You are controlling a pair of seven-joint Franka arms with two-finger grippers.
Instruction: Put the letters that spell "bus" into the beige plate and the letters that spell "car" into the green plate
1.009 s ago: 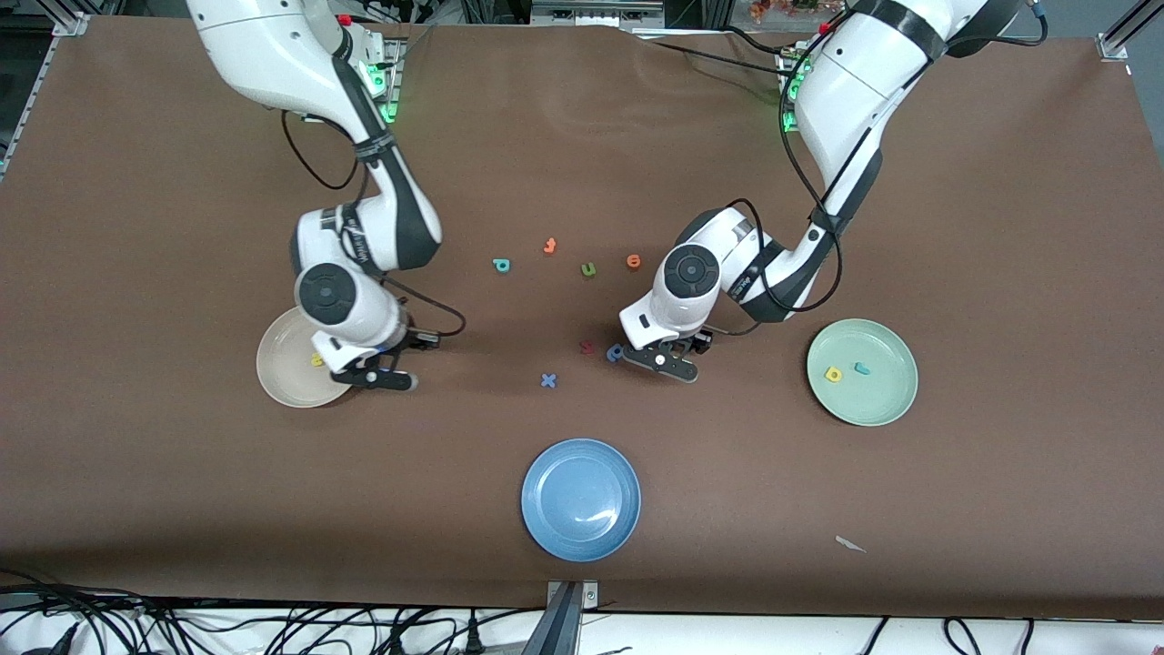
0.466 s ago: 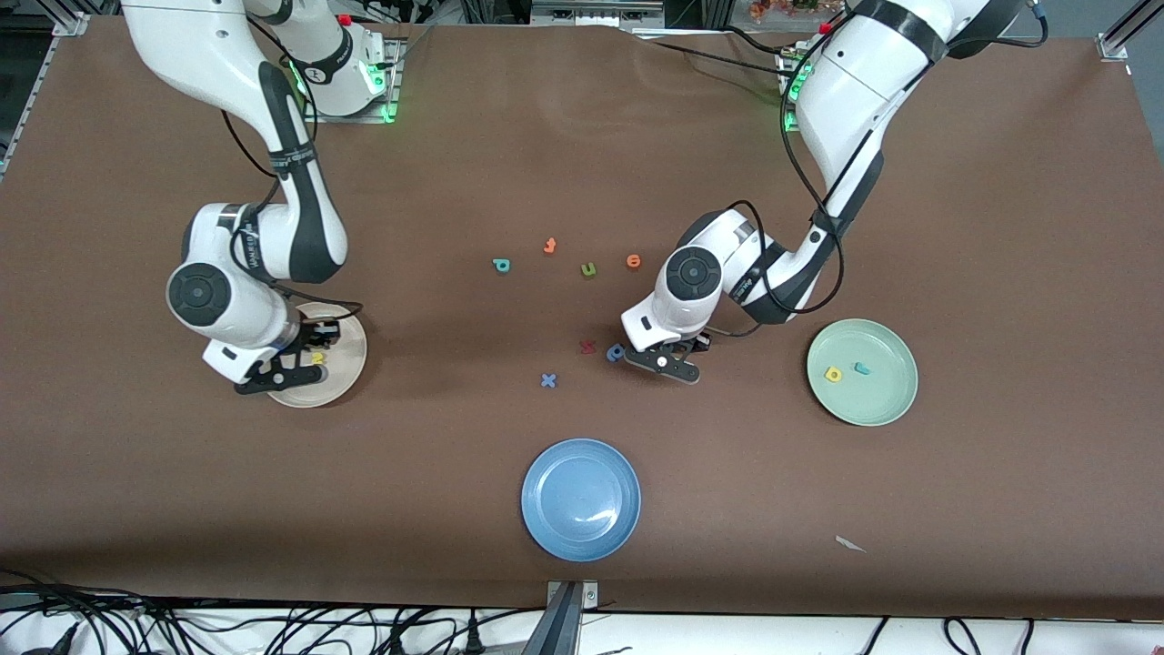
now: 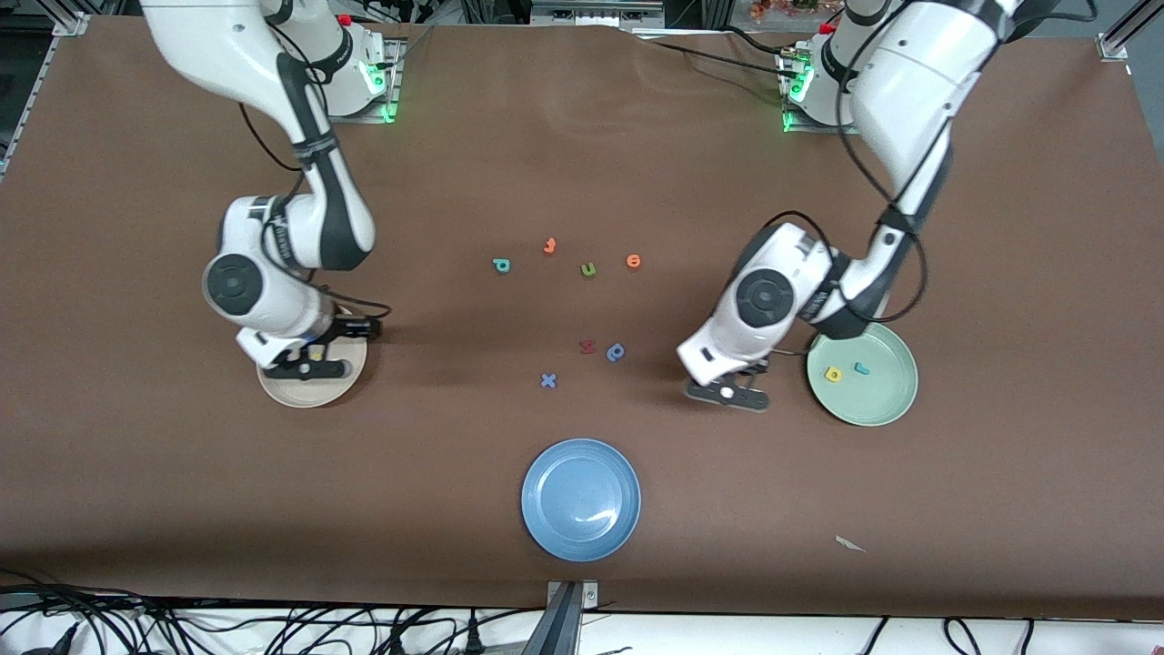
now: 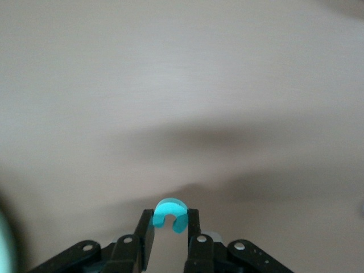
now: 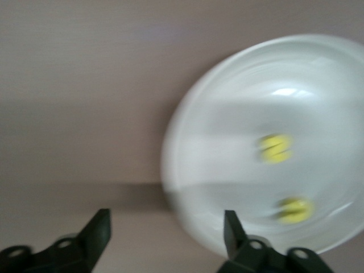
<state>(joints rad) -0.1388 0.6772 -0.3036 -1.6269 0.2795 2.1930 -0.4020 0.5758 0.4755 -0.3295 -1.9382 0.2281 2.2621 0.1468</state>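
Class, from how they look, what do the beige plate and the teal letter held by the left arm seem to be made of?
Beige plate: probably glazed ceramic or hard plastic; glossy, with a bright highlight in the right wrist view.
Teal letter: likely foam; matte, thick, soft-edged, pinched in the left tool.

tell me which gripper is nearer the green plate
Left. The left gripper hangs just beside the green plate, holding a teal letter. The right gripper is over the beige plate, at the table's right-arm end.

Bare table between left tool [image 3: 727,393] and green plate [image 3: 887,414], loose letters [image 3: 602,349] cluttering mid-table
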